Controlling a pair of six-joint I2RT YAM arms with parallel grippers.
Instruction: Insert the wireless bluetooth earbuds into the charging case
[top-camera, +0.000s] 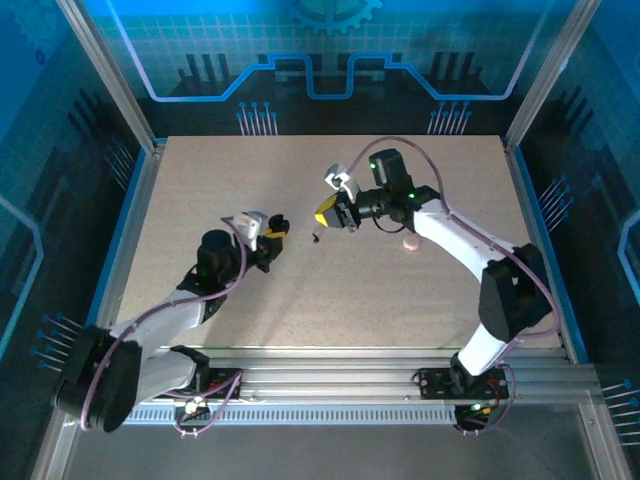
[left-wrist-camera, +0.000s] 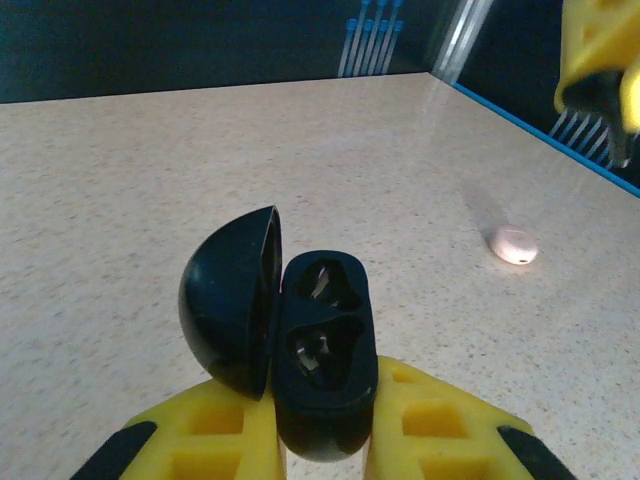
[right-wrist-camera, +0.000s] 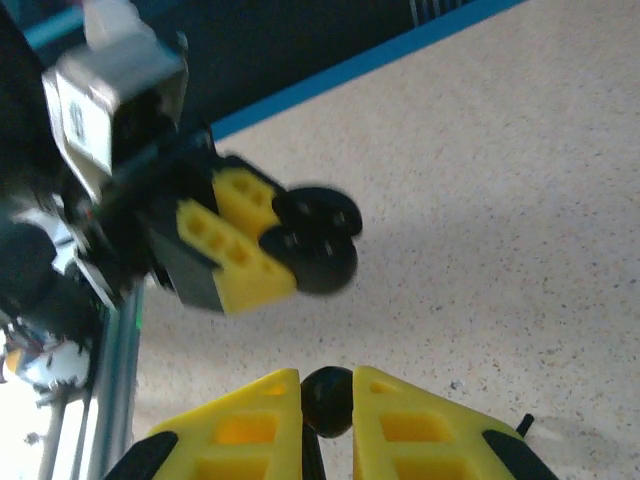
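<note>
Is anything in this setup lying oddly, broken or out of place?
Nothing looks broken or spilled. The one stray is a small pink round thing lying alone on the table. The left claw holds the open black case; the right claw pinches a small black earbud.

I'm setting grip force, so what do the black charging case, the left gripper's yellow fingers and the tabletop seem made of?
The black charging case: likely hard moulded plastic, smooth semi-gloss; soft highlights on its domed lid. The fingers of the left gripper: yellow matte plastic, seemingly, with moulded square pockets. The table: speckled beige, perhaps laminate or stone composite; faint sheen.
</note>
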